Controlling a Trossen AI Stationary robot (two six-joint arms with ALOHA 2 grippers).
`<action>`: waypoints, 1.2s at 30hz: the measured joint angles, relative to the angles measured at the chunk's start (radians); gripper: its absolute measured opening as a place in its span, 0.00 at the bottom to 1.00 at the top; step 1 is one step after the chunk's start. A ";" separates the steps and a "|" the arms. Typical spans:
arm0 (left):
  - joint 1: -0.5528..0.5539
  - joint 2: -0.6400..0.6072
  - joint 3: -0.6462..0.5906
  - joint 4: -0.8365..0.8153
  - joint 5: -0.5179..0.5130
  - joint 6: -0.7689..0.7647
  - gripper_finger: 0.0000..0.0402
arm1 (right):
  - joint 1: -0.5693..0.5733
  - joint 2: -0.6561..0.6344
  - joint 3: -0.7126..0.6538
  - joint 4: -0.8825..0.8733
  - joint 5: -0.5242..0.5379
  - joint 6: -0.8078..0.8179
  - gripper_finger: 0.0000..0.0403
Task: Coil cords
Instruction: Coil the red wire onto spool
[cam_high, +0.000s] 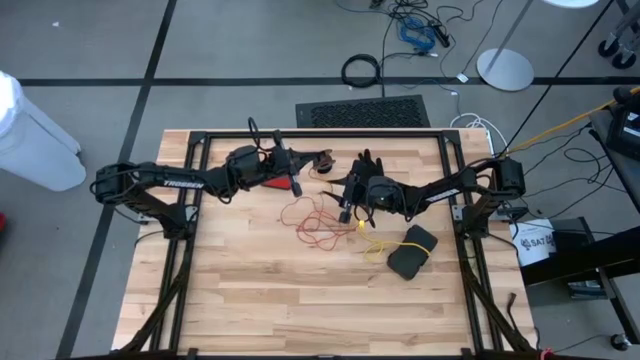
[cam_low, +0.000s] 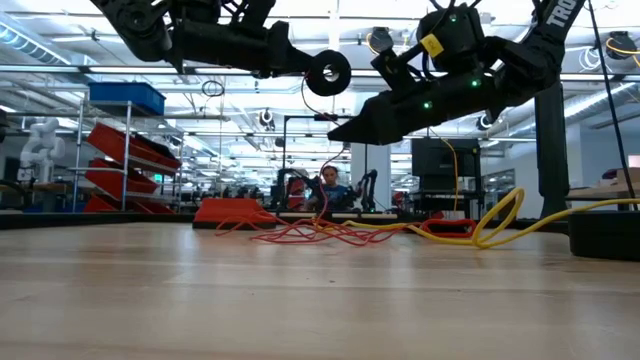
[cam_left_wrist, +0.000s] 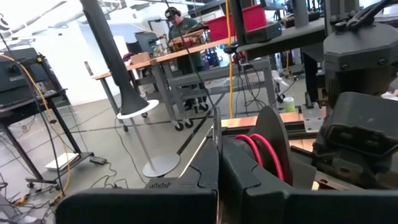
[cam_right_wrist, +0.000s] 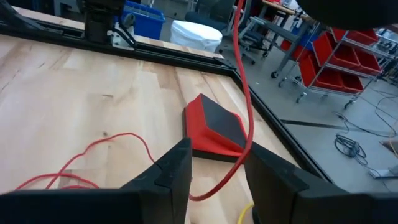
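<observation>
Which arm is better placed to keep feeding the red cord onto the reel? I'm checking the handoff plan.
Probably right. The right gripper is open around the red cord, above the loose pile. The left gripper is shut on the reel, so it likely just holds it.

The left arm is reaching in from the left side, its tool (cam_high: 296, 187) raised above the surface with the fingers (cam_left_wrist: 205, 171) pressing together. The right arm is reaching in from the right, its tool (cam_high: 345, 212) hanging raised too, its fingers (cam_right_wrist: 171, 168) standing apart.
</observation>
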 joint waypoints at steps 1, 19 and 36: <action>0.000 0.000 0.000 0.000 0.000 0.000 0.00 | 0.000 0.000 0.000 -0.002 0.000 0.000 0.33; 0.000 0.000 0.000 -0.037 0.022 0.006 0.00 | 0.001 -0.001 0.000 -0.106 -0.005 0.064 0.32; 0.000 0.000 0.000 -0.051 0.033 0.005 0.00 | 0.001 -0.058 0.000 -0.139 -0.004 0.049 0.19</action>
